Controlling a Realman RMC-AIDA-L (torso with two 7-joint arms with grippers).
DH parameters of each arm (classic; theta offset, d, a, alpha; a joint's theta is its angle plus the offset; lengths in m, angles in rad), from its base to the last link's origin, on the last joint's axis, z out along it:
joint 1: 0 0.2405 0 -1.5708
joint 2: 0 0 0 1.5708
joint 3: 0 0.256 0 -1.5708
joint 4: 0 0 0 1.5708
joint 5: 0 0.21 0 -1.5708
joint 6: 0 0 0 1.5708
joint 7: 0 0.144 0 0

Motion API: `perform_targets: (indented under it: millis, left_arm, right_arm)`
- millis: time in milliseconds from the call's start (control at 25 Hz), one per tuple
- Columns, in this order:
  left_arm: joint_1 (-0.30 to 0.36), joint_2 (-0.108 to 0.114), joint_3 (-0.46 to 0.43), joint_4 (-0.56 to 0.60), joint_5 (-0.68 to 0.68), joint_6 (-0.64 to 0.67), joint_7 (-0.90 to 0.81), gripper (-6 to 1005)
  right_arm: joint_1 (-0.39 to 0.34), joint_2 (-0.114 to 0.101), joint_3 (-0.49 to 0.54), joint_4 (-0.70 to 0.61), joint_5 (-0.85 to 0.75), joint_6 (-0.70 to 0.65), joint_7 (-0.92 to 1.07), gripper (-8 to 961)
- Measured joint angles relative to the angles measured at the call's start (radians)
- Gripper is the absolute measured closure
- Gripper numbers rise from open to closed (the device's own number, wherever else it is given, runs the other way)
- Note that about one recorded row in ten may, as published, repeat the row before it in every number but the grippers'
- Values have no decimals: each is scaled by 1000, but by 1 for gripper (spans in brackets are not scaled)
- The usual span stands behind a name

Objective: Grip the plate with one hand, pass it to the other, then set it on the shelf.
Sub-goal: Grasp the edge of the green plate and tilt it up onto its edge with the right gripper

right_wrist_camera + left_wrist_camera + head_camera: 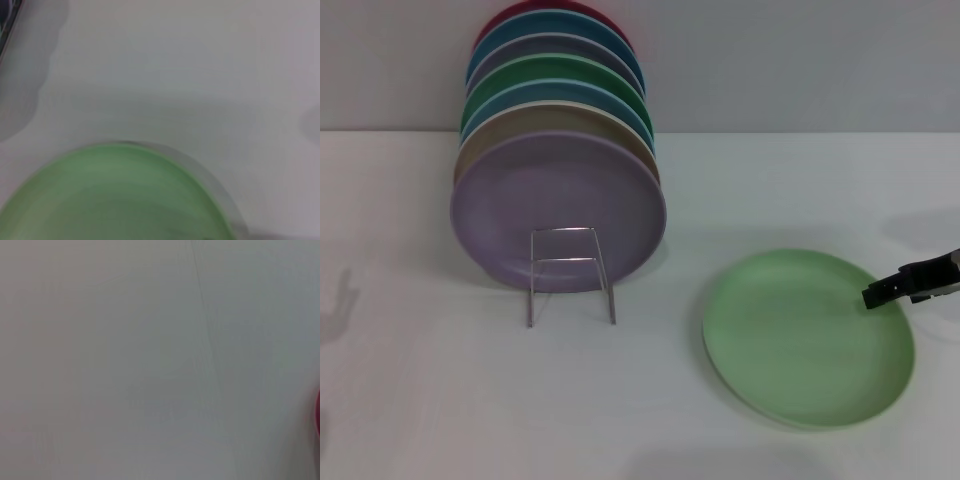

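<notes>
Pale green plate (808, 338) is lying flat on the white table (420, 400), right of the wire shelf (570, 275) and well apart from it. Shelf is holding a row of upright coloured plates (558, 150), a lavender plate (558, 212) in front. Right gripper (880, 292) is reaching in over the plate's right rim; cannot tell whether its fingers are apart or together. Left gripper is sitting out of sight.

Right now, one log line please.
plate: flat on table | right gripper: at its right rim | left: unseen | rack: front slot free
</notes>
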Motion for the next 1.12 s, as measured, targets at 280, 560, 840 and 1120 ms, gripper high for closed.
perform_targets:
  millis: [280,560,840,1120]
  left_arm:
    - [-1,0,0,4,0,0,-1,212]
    - [-3,0,0,4,0,0,0,212]
    - [-6,0,0,4,0,0,2,212]
    - [-7,0,0,4,0,-1,4,213]
  right_arm:
    - [5,0,-2,-9,-20,-10,5,259]
    - [10,1,-3,-14,-22,-12,7,259]
    - [17,0,-3,-25,-23,-12,7,260]
    - [26,0,-13,-30,-43,-21,8,330]
